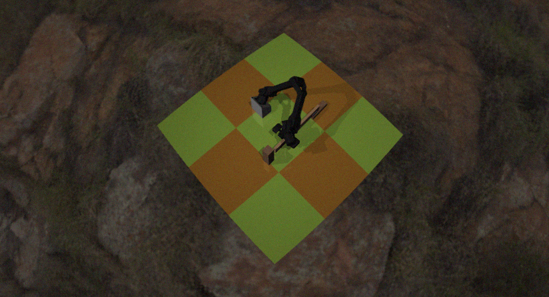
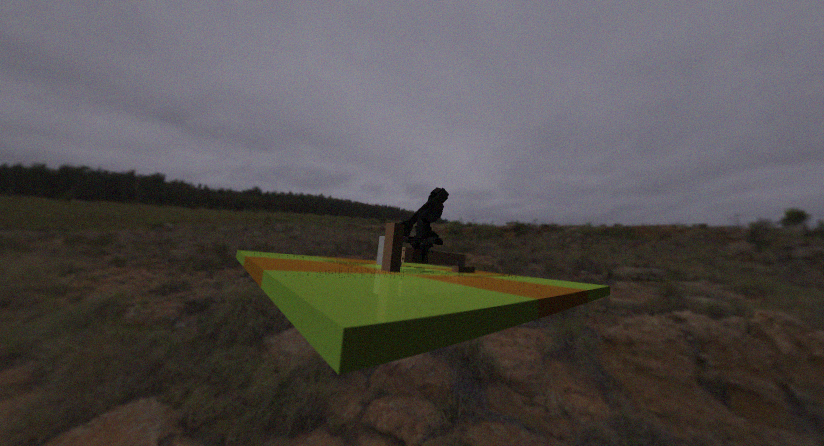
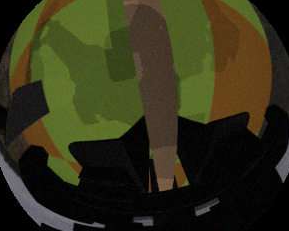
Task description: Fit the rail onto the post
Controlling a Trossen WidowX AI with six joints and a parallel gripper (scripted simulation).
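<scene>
The bent arm (image 1: 299, 99) (image 2: 429, 212) reaches downward, end effector (image 1: 284, 138) (image 2: 423, 257) (image 3: 155, 116) clamped.

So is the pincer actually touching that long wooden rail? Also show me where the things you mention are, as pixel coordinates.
Touching: the wrist view shows the rail (image 1: 306, 120) (image 2: 444, 256) (image 3: 157, 94) running between the pincer's (image 1: 282, 140) (image 2: 424, 259) (image 3: 163, 149) two dark fingers, which are shut on it.

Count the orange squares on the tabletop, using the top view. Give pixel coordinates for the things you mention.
4: upper left (image 1: 222, 82), upper right (image 1: 345, 93), lower left (image 1: 230, 172) (image 2: 311, 264) and lower right (image 1: 326, 180) (image 2: 501, 287). The arm (image 1: 299, 102) (image 2: 429, 209) partly covers the upper ones; none is fully hidden.
</scene>
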